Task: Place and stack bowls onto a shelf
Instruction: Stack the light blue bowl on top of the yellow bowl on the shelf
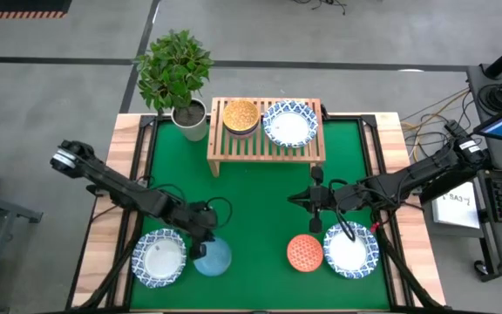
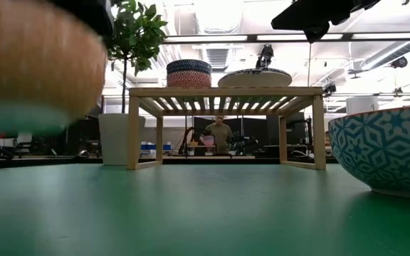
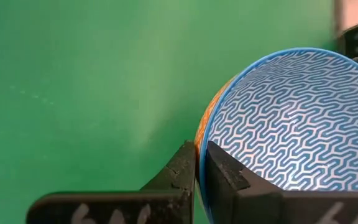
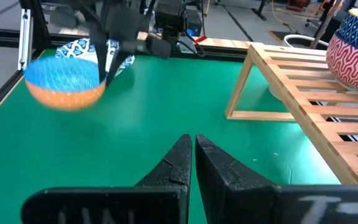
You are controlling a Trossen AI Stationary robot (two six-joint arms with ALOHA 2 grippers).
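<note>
Green felt (image 1: pixel 251 205) covers my table, and the wood shelf (image 1: pixel 267 148) stands at its far edge beside a potted plant (image 1: pixel 178 74). Three bowls already rest on the slats: a small red-patterned stack (image 1: pixel 240 116) on the left and a wide white one (image 1: pixel 289 124) on the right, so part of the stacking looks done. My left gripper (image 3: pixel 199 163) is pinched shut on the rim of the light blue bowl (image 3: pixel 284 127), one finger inside the maze pattern and one on its orange outside, at the near left of the table just beside a wide white bowl (image 1: pixel 159 258). From my right wrist view it hangs clear of the felt, tipped by that edge grip; I judge a rim pinch is the only hold my narrow fingers can get on a round bowl. My right gripper (image 4: pixel 193 163) hovers closed and empty over the middle right, clear of the shelf. Near it sit the orange-red dotted bowl (image 1: pixel 304 252) and another wide white one (image 1: pixel 350 249), touching or nearly so. I'd carry mine to the shelf next, watching for slip.
</note>
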